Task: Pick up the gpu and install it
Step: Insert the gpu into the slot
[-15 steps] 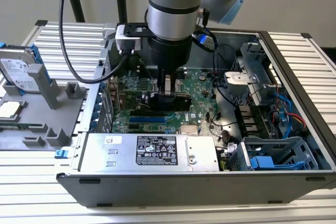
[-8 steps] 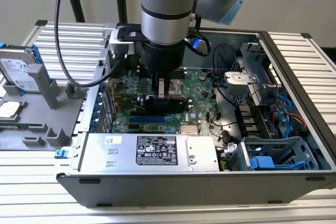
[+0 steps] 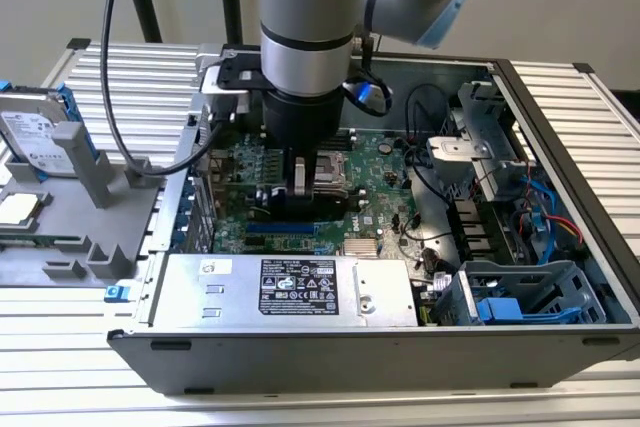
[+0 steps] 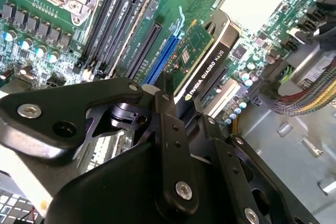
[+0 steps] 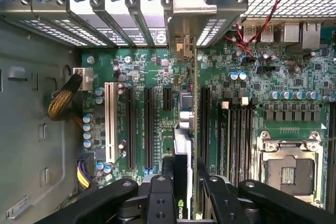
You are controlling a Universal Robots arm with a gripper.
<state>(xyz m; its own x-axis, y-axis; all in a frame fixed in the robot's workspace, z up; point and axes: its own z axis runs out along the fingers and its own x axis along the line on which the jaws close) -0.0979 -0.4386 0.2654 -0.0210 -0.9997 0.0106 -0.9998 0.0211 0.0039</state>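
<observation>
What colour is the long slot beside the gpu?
Blue, beside the gpu, best in the second wrist view.

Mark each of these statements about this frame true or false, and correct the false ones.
1. The gripper holds the gpu on edge over the motherboard. True.
2. The hard drive sits inside the computer case. False: it rests in the grey fixture outside the case, on the exterior view's left.
3. The processor socket has a cooler mounted on it. False: the socket is bare, with only its metal frame around it.
4. The case is open, its interior exposed to the arm. True.
5. The gpu lies flat on the power supply. False: it is between the fingers, above the expansion slots.
</observation>
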